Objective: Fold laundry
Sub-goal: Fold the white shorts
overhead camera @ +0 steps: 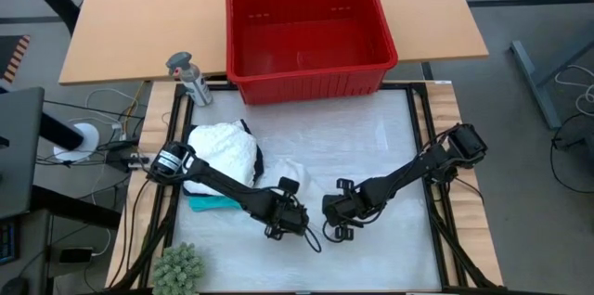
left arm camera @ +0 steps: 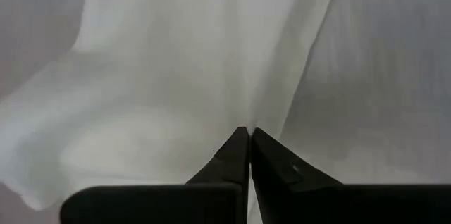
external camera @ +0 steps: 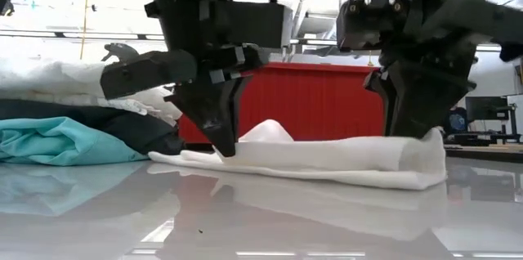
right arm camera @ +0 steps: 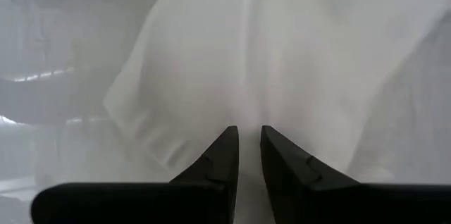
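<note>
A flat white cloth garment (external camera: 327,160) lies stretched across the middle of the glossy white bench top (overhead camera: 371,137), and both arms are down on it. The left gripper (overhead camera: 290,220) presses its tips to one end of the cloth, toward the bench's left half; in the left wrist view its two dark fingers (left arm camera: 236,157) meet tip to tip, closed, pinching a ridge of the white fabric (left arm camera: 176,76). The right gripper (overhead camera: 336,216) sits just beside it on the other end of the same cloth; in the right wrist view its fingers (right arm camera: 224,155) stand a narrow slit apart with the white cloth (right arm camera: 282,62) directly under the tips, gripping a fold of it. From the low view the left gripper (external camera: 222,129) comes down to a point on the cloth's edge, and the right gripper (external camera: 413,109) stands on the folded, thicker end.

Near the bench's left edge lies a pile of other laundry: a crumpled white fluffy garment (overhead camera: 223,151) on top, a black cloth piece (overhead camera: 255,160) showing at its side, and a teal cloth garment (overhead camera: 209,202) poking out beneath. The low view shows the teal garment (external camera: 57,141) under the dark one (external camera: 139,129).

A red plastic basket (overhead camera: 311,63) stands at the bench's far edge. A small green fuzzy plant (overhead camera: 176,265) sits at the near left corner, and a grey spray bottle (overhead camera: 188,76) stands by the far left corner.
</note>
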